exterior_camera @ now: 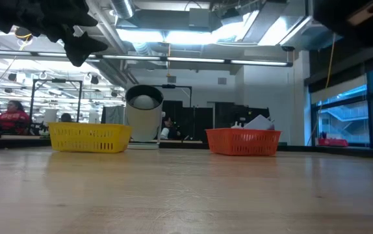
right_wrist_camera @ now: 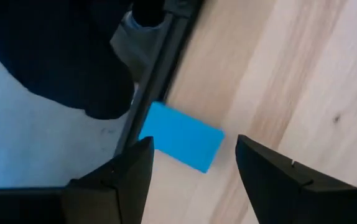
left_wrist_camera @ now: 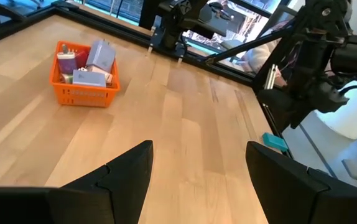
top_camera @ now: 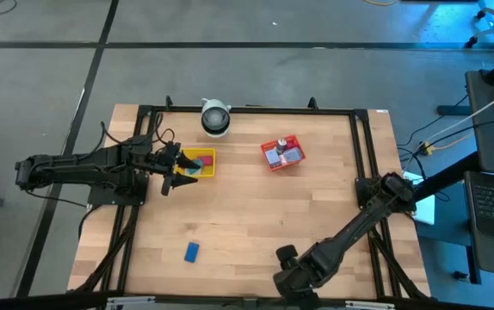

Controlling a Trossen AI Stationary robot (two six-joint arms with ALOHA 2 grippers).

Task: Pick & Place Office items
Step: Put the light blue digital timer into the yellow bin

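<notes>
Wooden planks make up the tabletop, framed by a dark rail, with grey floor around it and a bright open office behind, where a seated person in red shows far off. Taking the yellow tray as landmark: the left gripper hangs above the tray's side that faces the left arm, its fingers spread wide and holding nothing; the low view shows it well above the tray wall. Inside the tray lie a few small pieces, teal and red among them, partly hidden under the fingers. A loose blue block lies alone on bare wood well away from the tray, toward the near edge of the tabletop, with open room on every side. A white round device stands just beyond the tray at the far rail. The red tray sits well apart from the yellow one, further along toward the right arm's side, and carries several whitish, pink and blue pieces heaped above its rim. The right gripper waits far from the yellow tray at the near edge; its fingers stand partly apart, a blue card-like thing held between them.
</notes>
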